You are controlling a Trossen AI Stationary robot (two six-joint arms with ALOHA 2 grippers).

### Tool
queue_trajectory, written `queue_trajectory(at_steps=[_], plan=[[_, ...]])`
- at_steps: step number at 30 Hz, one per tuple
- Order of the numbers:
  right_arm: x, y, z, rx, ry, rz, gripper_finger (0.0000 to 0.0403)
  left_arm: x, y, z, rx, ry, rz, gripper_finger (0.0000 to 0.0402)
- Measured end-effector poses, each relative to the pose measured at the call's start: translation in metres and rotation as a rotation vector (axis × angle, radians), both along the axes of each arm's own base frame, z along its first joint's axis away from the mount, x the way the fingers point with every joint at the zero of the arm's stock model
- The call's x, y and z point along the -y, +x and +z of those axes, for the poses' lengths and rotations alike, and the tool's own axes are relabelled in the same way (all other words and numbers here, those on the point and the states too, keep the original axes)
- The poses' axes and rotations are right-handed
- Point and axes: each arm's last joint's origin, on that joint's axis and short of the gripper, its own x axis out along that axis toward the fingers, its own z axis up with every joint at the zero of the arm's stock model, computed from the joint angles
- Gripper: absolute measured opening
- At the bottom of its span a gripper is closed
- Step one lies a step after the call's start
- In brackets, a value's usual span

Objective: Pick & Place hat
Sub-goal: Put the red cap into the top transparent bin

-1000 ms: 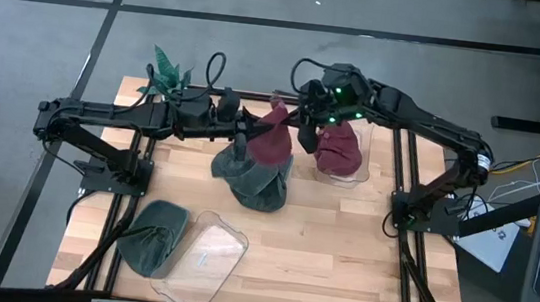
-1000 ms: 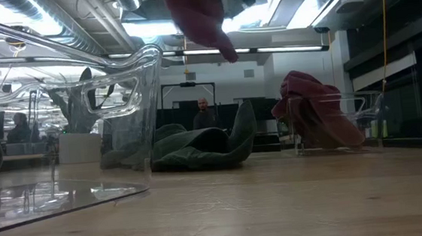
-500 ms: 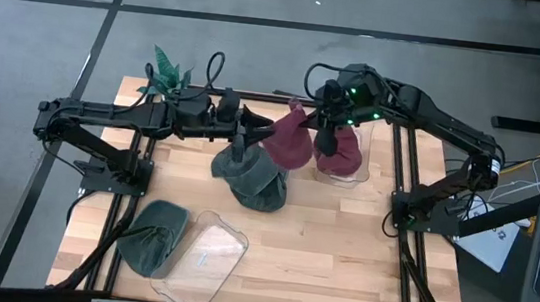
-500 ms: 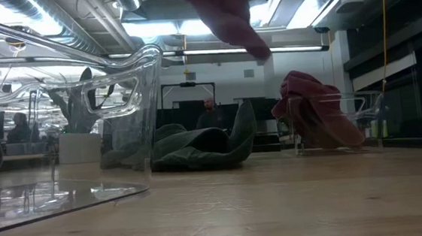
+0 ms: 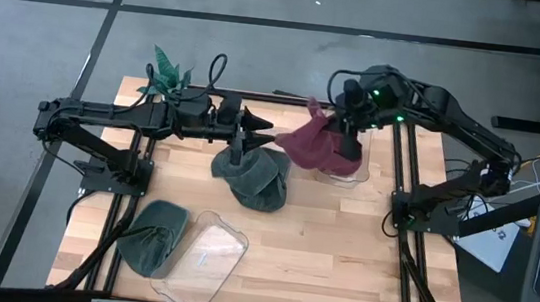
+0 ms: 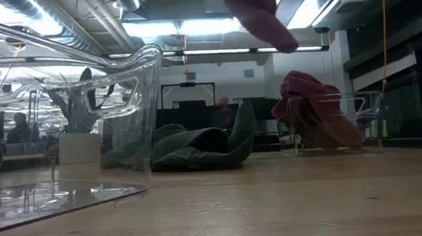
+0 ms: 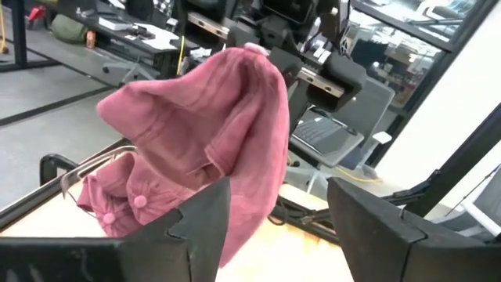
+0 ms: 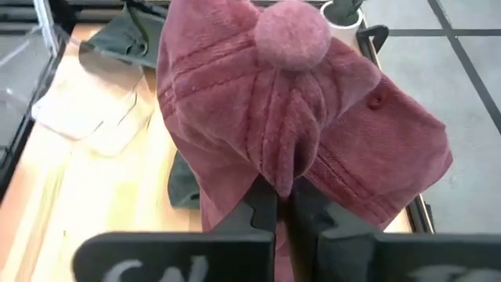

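Two arms reach in over the table [image 5: 341, 239], and only the right one carries anything. Its claw [image 5: 350, 122] is clamped on a fold of a maroon hat [image 5: 316, 144], the fingers pressed together on the cloth just under the pompom in the right wrist view, so the hat hangs in the air and drapes away from the claw toward the left arm. Directly beneath the right claw sits a clear bin [image 5: 354, 165] with another maroon hat [image 6: 316, 117] already slumped in it. The left claw [image 5: 253, 123] hovers near the hanging hat's loose edge, its fingers apart and holding nothing. Below the left claw lies a heap of dark green hats [image 5: 252, 177] on the table. Well away from both claws, at the near corner, a second clear bin [image 5: 203, 260] stands upright with one more green hat [image 5: 152, 237] beside it.

The likely trouble is the grip: it holds only a narrow pinch of soft cloth, so a quick swing might pull the fold free short of the bin. The trailing brim could also catch the bin's rim or brush the left claw, and the hat might end up draped over the wall rather than inside.
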Motion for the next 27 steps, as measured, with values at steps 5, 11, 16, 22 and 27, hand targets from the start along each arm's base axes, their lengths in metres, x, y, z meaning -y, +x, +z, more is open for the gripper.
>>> queue_trajectory(at_steps=[5,11,16,22,27], plan=[[-0.005,-0.014,0.002,-0.04,-0.029,0.035,0.0012,0.0,0.0,0.0,0.0,0.0,0.0,0.021],[-0.005,-0.031,0.005,-0.074,-0.076,0.001,0.0011,0.0,0.0,0.0,0.0,0.0,0.0,0.021],[-0.004,-0.046,0.006,-0.126,-0.1,-0.023,0.0011,0.0,0.0,0.0,0.0,0.0,0.0,0.021],[-0.004,-0.064,0.004,-0.195,-0.105,-0.02,0.0012,0.0,0.0,0.0,-0.001,0.0,0.0,0.021],[-0.004,-0.074,0.003,-0.24,-0.117,-0.01,0.0012,0.0,0.0,0.0,0.0,0.0,0.0,0.021]])
